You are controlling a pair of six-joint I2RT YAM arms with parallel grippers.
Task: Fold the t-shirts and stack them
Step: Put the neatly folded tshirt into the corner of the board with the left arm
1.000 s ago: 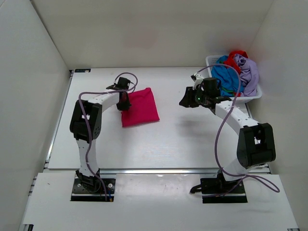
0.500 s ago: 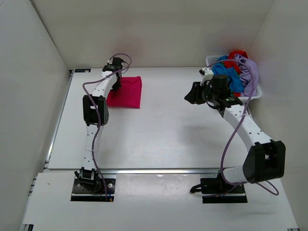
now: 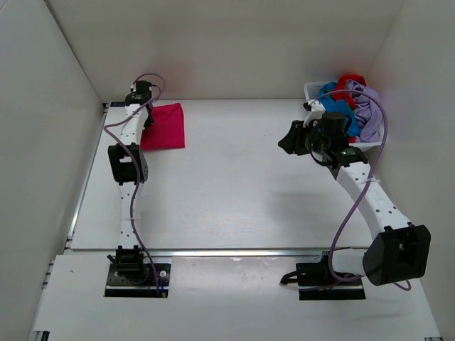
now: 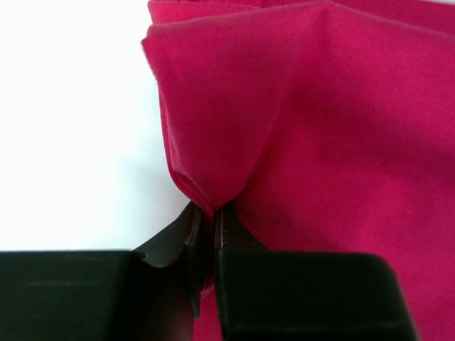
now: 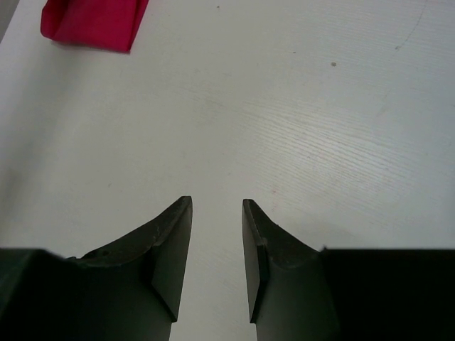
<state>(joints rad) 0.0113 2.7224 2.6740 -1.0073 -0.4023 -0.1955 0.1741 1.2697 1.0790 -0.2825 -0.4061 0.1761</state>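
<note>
One folded pink t-shirt [image 3: 165, 126] lies at the far left of the table [image 3: 234, 185], its soft, light edge pinched in the left gripper [image 4: 208, 214], while the right gripper [image 5: 217, 241], jaws apart and empty, hovers near the basket [image 3: 310, 88] of limp shirts [image 3: 366, 114], probably best taken by a bunched fold.

Desk [image 3: 234, 185]: white and flat, with white walls on three sides.
Far left corner: a pink t-shirt [image 3: 165, 126], folded into a small block, lies on the desk. One edge is bunched up.
Far right corner: a white basket [image 3: 311, 89] stands on the desk, near the right wall.
Desk top: smooth, with a tiny dark speck [image 5: 333, 64] on it.
</note>
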